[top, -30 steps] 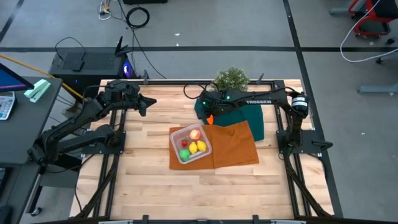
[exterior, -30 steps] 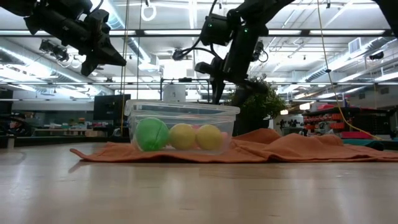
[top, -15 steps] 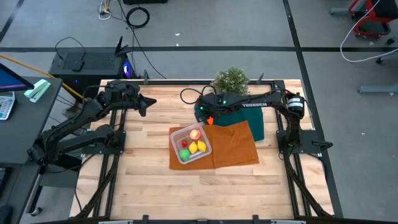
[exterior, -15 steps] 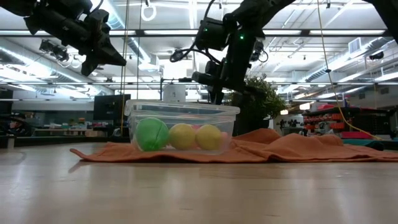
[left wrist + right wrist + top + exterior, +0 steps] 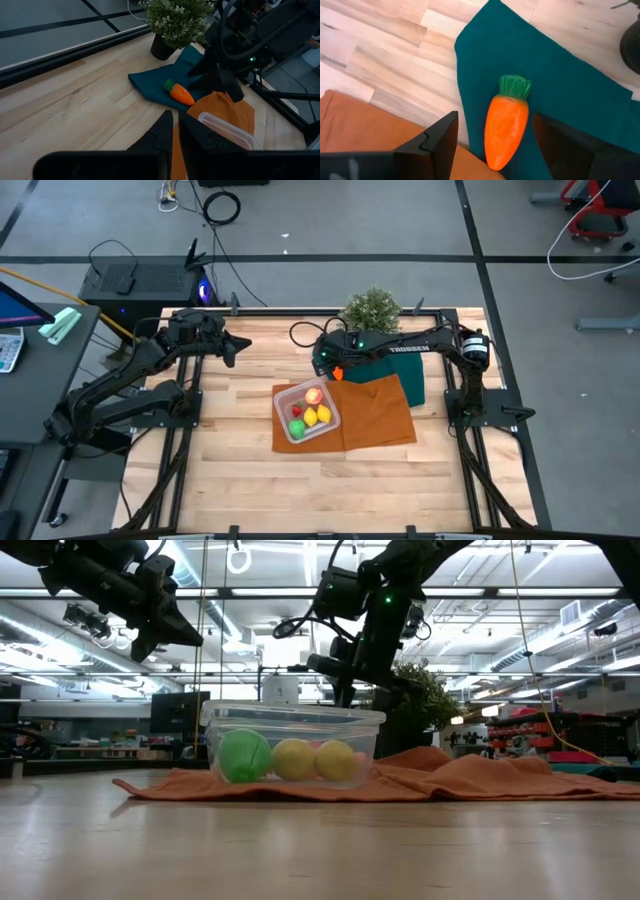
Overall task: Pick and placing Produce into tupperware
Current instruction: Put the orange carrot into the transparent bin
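Observation:
The orange carrot [image 5: 507, 125] with a green top lies on its side on the dark green cloth [image 5: 560, 75], near the orange cloth's far edge [image 5: 338, 372]. My right gripper [image 5: 495, 122] hangs over it, open, one finger on each side, touching nothing. The clear tupperware [image 5: 307, 412] sits on the orange cloth [image 5: 375, 415]. It holds the peach-red fruit [image 5: 313, 395], two lemons [image 5: 318, 417], the green ball [image 5: 297, 427] and a tiny red piece [image 5: 296, 410]. My left gripper [image 5: 243, 344] waits shut, raised over the table's far left part.
A bushy potted plant [image 5: 372, 307] stands at the far edge, just behind the dark green cloth. The tupperware's rim [image 5: 295, 712] hides the carrot in the low view. Bare wood [image 5: 230, 470] spreads to the left of the cloths and along the near side.
My right gripper has shifted a little toward the table's left above the carrot and tipped somewhat, then held still for the last half second. The carrot, tupperware and cloths have stayed in place.

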